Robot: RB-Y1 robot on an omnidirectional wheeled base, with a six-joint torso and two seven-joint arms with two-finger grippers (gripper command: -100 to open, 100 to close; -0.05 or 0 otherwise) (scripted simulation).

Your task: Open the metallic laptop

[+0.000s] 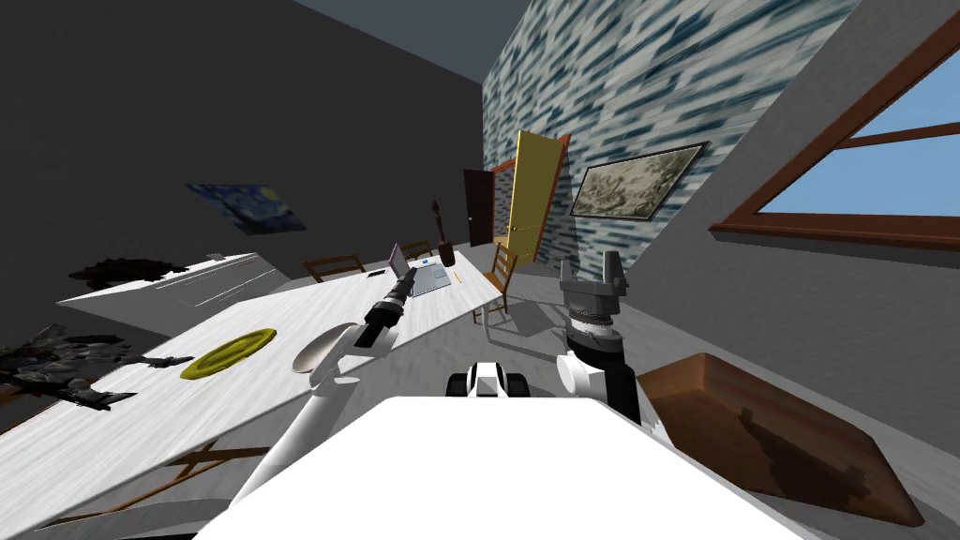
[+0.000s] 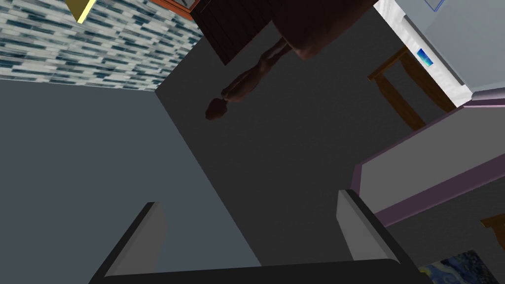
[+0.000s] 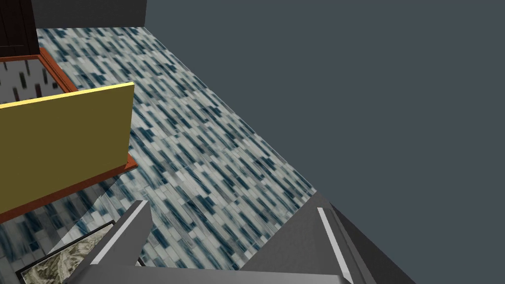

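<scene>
1. Two grippers stand spread: the left gripper [image 1: 405, 285] reaches over the white surface [image 1: 141, 412] at centre frame, and the right gripper [image 1: 591, 268] points upward, right of centre.
2. Just above centre, beyond the left gripper, sits the grey, purple-edged laptop [image 1: 422, 274], its lid raised.
3. It is probably light, stiff and slick; the lid's free edge looks like the best hold, taken gently.

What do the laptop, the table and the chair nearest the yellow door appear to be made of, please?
Laptop: smooth light grey shell with a purple-edged lid. It looks like metal, though the plain render leaves it open.
Table: probably whitewashed wood, judging by its streaky grain.
Chair: brown matte wood, with a slatted back.
</scene>
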